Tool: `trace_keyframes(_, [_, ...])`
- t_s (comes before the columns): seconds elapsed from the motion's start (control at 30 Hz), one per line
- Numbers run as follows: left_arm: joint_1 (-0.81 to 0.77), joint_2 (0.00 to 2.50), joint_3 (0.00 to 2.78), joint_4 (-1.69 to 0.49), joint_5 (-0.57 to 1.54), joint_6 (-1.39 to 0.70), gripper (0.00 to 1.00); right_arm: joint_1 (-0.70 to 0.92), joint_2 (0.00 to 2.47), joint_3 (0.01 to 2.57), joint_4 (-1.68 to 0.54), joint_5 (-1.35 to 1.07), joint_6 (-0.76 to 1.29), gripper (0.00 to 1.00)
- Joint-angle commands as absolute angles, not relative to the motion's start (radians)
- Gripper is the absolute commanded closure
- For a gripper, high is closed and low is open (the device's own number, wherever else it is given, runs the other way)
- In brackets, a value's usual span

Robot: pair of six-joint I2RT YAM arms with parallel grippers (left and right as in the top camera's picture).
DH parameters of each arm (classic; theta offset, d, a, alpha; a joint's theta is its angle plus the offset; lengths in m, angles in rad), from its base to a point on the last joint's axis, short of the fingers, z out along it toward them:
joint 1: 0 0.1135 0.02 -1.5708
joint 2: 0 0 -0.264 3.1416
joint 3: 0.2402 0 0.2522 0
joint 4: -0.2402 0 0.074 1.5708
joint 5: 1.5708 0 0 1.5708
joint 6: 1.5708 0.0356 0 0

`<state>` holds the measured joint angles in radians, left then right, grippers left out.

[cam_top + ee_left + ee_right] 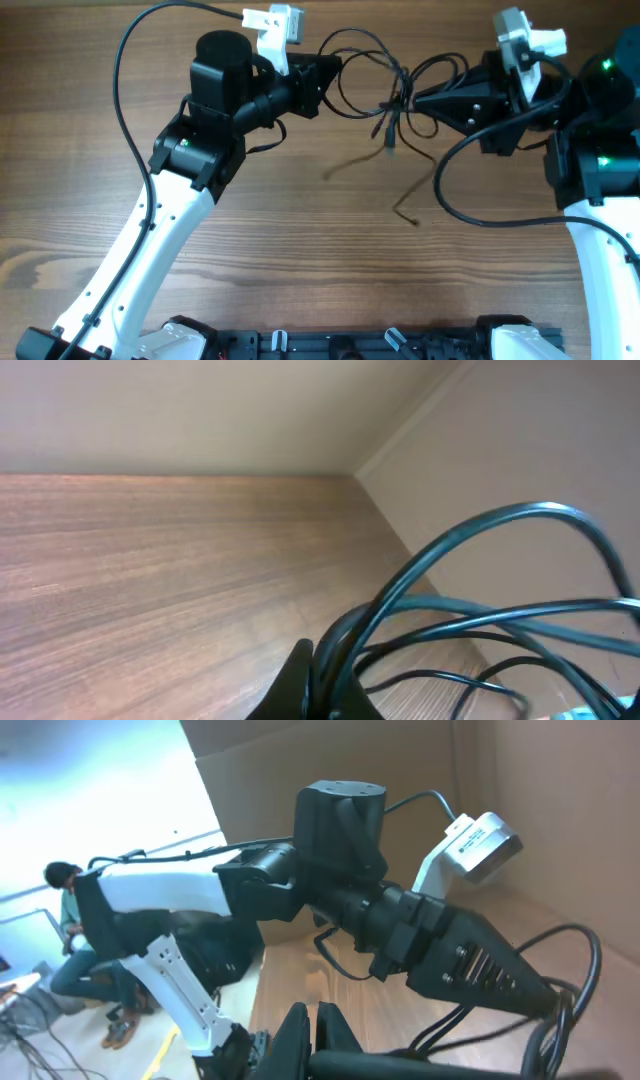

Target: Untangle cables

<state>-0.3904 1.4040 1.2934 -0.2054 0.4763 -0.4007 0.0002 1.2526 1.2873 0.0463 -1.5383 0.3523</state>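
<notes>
The cables (365, 45) are thin black cords, looped and knotted, held up above the wooden table between both grippers. The knot (398, 100) sits just off the right gripper's tip, and small plug ends (389, 138) hang below it. My left gripper (335, 72) is shut on the left side of the loops. In the left wrist view its fingers (325, 685) pinch several cords (480, 530) that arc away. My right gripper (418, 100) is shut on the cords at the knot. In the right wrist view its fingers (313, 1035) are pressed together, with cords (585, 970) at the right.
Thicker black robot wiring loops over the table by the right arm (450, 195) and arcs above the left arm (125, 60). The wooden table (300, 250) lies below. A cardboard wall (330, 750) and a seated person (70, 910) show behind the left arm.
</notes>
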Motion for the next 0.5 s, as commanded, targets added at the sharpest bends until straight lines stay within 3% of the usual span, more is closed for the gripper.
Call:
trace_keyframes(0.0, [-0.365, 1.399, 1.291, -0.307, 0.279, -0.375, 0.96, -0.031, 1.239, 1.302, 0.114, -1.622, 0.484, 0.96])
trace_keyframes(0.17, [-0.361, 1.399, 1.291, -0.333, 0.242, -0.376, 0.96, -0.06, 1.236, 1.302, 0.12, -1.621, 0.501, 0.92])
trace_keyframes(0.2, [-0.361, 1.399, 1.291, -0.326, 0.274, -0.374, 0.96, -0.06, 1.236, 1.302, 0.119, -1.621, 0.5, 0.81])
trace_keyframes(0.23, [-0.361, 1.399, 1.291, -0.302, 0.346, -0.369, 0.96, -0.059, 1.238, 1.302, 0.119, -1.621, 0.5, 0.49])
trace_keyframes(0.27, [-0.363, 1.399, 1.291, -0.257, 0.476, -0.32, 0.96, -0.059, 1.238, 1.302, 0.119, -1.621, 0.5, 0.31])
trace_keyframes(0.33, [-0.363, 1.399, 1.291, -0.159, 0.735, -0.269, 0.96, -0.06, 1.238, 1.302, 0.119, -1.616, 0.5, 0.18])
trace_keyframes(0.37, [-0.363, 1.399, 1.291, -0.104, 0.825, -0.271, 0.96, -0.06, 1.238, 1.302, 0.115, -1.597, 0.5, 0.0])
trace_keyframes(0.47, [-0.363, 1.398, 1.291, -0.048, 0.859, -0.331, 0.96, -0.06, 1.238, 1.302, 0.047, -1.468, 0.5, 0.0])
